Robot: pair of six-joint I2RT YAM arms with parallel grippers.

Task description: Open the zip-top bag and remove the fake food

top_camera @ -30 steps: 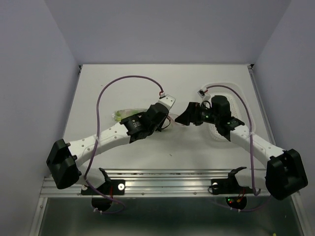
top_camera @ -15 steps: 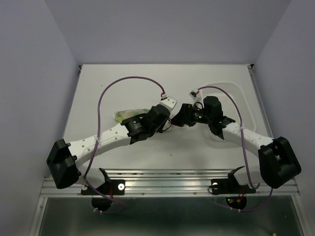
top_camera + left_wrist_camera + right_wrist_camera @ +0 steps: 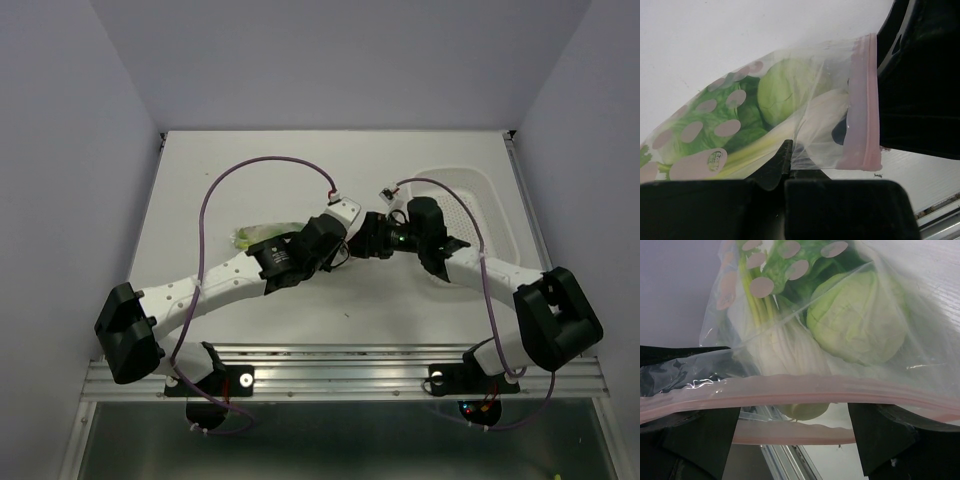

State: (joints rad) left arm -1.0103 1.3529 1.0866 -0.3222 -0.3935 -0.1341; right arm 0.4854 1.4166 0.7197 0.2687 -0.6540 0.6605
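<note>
Left claw (image 3: 785,172) is pinching the bag (image 3: 805,125), right claw (image 3: 790,440) is spread wide at the zipper (image 3: 790,385), food (image 3: 860,322) inside.

White arms (image 3: 215,278), black joints (image 3: 125,335), purple cables (image 3: 260,160)

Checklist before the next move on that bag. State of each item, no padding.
1. Left gripper holding the zip-top bag: ok. Its fingers are closed with plastic pinched between them.
2. Right gripper gripping the zipper strip: not ok. Its fingers are apart and the strip lies across them.
3. Zipper unsealed: cannot tell. Two pink tracks look parted in the right wrist view, but how far is unclear.
4. Fake food inside the bag: ok. The lettuce ball and leafy stalks sit behind the plastic.
5. Clearance between the two grippers: cannot tell. They nearly meet in the top view.
</note>
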